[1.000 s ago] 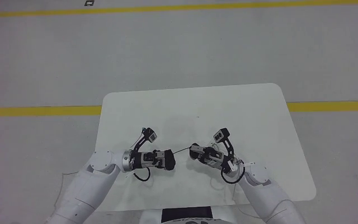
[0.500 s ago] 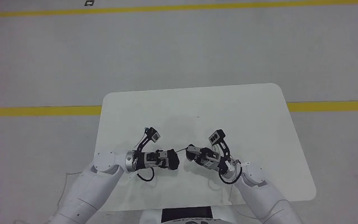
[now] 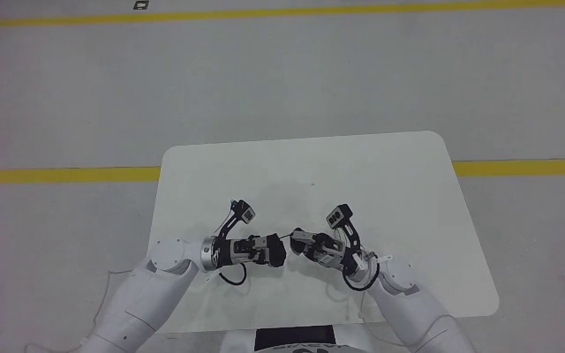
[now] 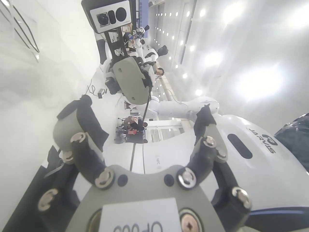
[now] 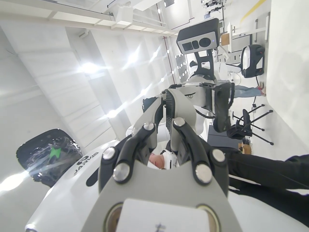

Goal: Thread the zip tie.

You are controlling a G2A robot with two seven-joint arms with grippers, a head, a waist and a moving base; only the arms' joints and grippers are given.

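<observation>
**Right gripper (image 5: 165, 97) pinches the zip tie (image 4: 147, 102); left gripper (image 4: 144, 103) spread wide**

Closest to the robot, over the near part of the table, the two grippers face each other tip to tip, just beside one another. The left gripper has its fingers set far apart, with nothing clamped between them. The zip tie is a thin black strap held in the air above the table. In the left wrist view it comes out from the right gripper's grey finger and runs down into the gap between the left gripper's spread fingers. Whether it touches either of those fingers cannot be told. The right gripper's fingers are drawn narrow, almost together, and grip the strap at one end. From above, the strap shows as a short dark line bridging the small space between the two grippers.

Farther out, the white table (image 3: 380, 168) with rounded corners stretches away from the arms. A yellow tape line (image 3: 79, 174) crosses the grey floor (image 3: 282, 79) level with the table's far part, showing on both sides of it. A second yellow line (image 3: 265, 13) runs along the far edge of the floor.
</observation>
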